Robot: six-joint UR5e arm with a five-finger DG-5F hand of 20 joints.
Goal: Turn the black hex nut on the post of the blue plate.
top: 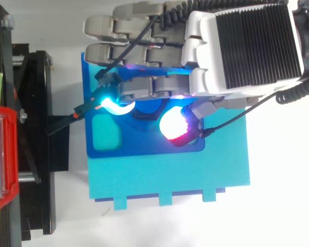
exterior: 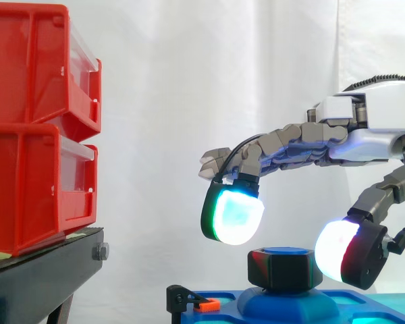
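Note:
The black hex nut (exterior: 285,268) sits on a blue post that rises from the blue plate (top: 144,145); in the top view the nut (top: 146,112) shows partly under the fingers. My hand (exterior: 364,131) reaches in from the right and hovers above the nut. One finger pad (exterior: 233,214) glows cyan-white just above and left of the nut. The thumb pad (exterior: 343,251) glows white and red close to the nut's right side. I see a small gap between each pad and the nut. The hand (top: 242,46) is open and holds nothing.
Stacked red bins (exterior: 34,128) stand on a black stand (exterior: 40,270) at the left. The blue plate rests on a cyan base (top: 195,175). A small black bracket with an orange clip (exterior: 206,305) sits at the plate's left edge.

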